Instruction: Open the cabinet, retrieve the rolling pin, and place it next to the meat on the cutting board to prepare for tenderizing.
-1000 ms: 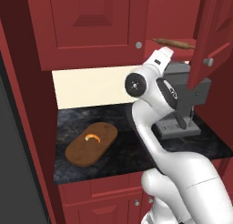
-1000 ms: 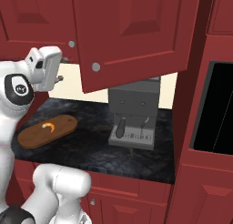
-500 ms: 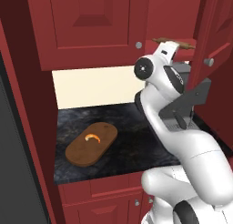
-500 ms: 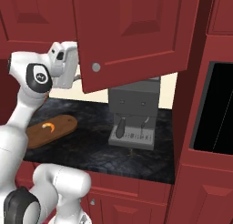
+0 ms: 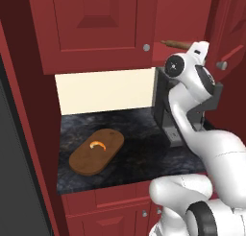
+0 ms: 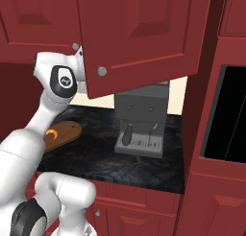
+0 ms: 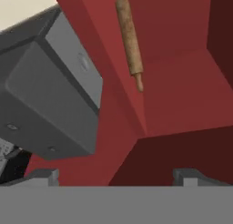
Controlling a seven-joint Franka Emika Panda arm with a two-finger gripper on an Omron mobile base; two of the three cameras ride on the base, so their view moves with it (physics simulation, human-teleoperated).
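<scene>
Dark counter [image 5: 139, 151]: cutting board [image 5: 96, 151] bearing meat [image 5: 97, 145]. Open cabinet [image 7: 182, 50]: rolling pin [image 7: 129, 36] on shelf. Gripper [image 7: 116, 175]: fingers apart, empty.

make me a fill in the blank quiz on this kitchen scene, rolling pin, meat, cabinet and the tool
1. The slim brown wooden rolling pin lies inside the tall dark-red wooden cabinet, whose right door stands ____.
2. The small curved orange piece of meat rests on the oval brown wooden ____.
3. The tool has its jaws ____ and holds nothing.
4. The grey coffee machine stands on the dark stone ____.

Missing words: open; cutting board; open; counter
</scene>
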